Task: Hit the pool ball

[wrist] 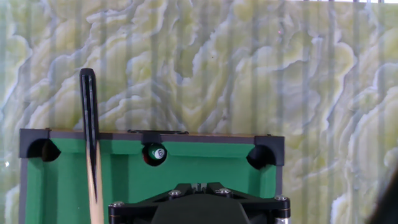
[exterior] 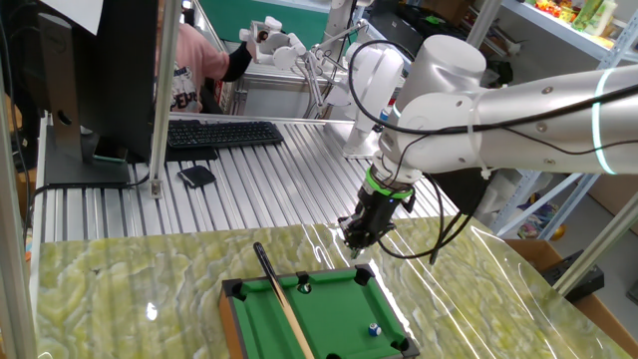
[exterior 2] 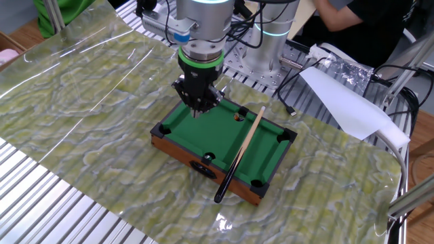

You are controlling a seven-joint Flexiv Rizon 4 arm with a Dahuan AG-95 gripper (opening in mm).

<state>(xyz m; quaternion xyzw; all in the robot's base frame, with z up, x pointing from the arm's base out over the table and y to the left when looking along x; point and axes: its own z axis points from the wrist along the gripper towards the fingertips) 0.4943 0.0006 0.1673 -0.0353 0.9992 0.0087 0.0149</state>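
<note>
The mini pool table [exterior 2: 203, 132], a green felt bed in a brown frame with black corner pockets, sits on the marbled green-and-cream cloth [exterior 2: 88, 102] that covers the table. The pincer [exterior: 355, 242] hangs tip-down over one short end of the mini pool table, fingers drawn fully together with nothing between them. In the one fixed view it stands just above the far rail; in the other fixed view its tip [exterior 2: 197, 108] hovers close over the felt near the end farthest from the cue's butt. The pool ball [exterior: 375, 328], blue with a white patch, lies on the felt toward the same end of the mini pool table as the pincer, close to a long rail and well apart from the fingers. A dark small ball [wrist: 157, 153] with a pale spot sits at the side pocket on the other long rail. The wooden cue [exterior 2: 240, 153] lies slantwise across the mini pool table, its pale shaft over the felt and its black butt overhanging the rail onto the cloth. In the hand view the cue [wrist: 91, 149] runs along the left part of the felt, beside the corner pocket.
</note>
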